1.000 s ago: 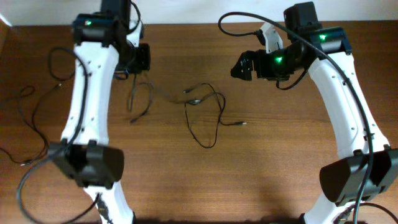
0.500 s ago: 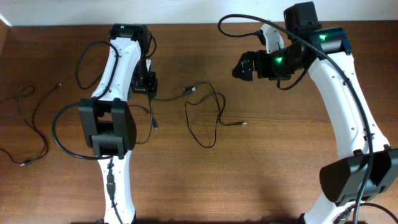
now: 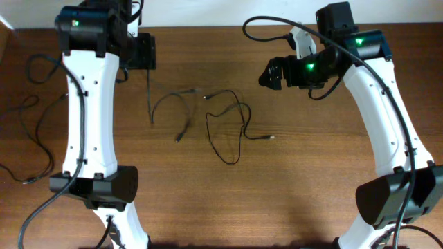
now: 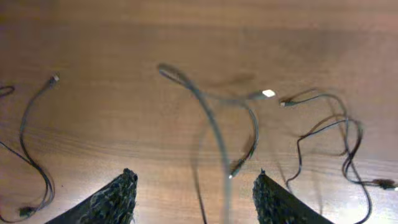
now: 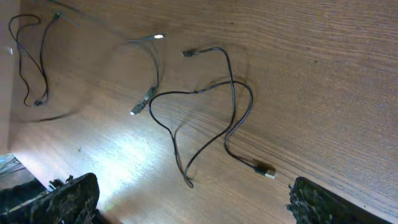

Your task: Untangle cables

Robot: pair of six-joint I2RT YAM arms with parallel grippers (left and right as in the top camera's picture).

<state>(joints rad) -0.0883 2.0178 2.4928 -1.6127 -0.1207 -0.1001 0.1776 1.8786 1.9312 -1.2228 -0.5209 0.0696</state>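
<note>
A grey cable (image 3: 169, 98) lies left of centre, apart from a looped black cable (image 3: 239, 114) whose silvery plug (image 3: 270, 137) points right. A third cable (image 3: 34, 138) sprawls at the far left. My left gripper (image 3: 144, 52) hovers at the back left. In the left wrist view my left gripper (image 4: 194, 177) is open, and the grey cable (image 4: 211, 118) runs blurred down through the gap; I cannot tell if it touches a finger. My right gripper (image 3: 272, 73) hangs open above the back right. In the right wrist view my right gripper (image 5: 193, 208) is over the looped cable (image 5: 233, 106).
The thick black arm cables (image 3: 277, 21) arch over the right arm. The table's back edge (image 3: 208, 28) meets a pale wall. The left table edge (image 3: 5, 41) is close to the far-left cable.
My left gripper opened from shut and rose to the back left. The grey cable came away from the looped one and shifted left. The right arm stayed still.
</note>
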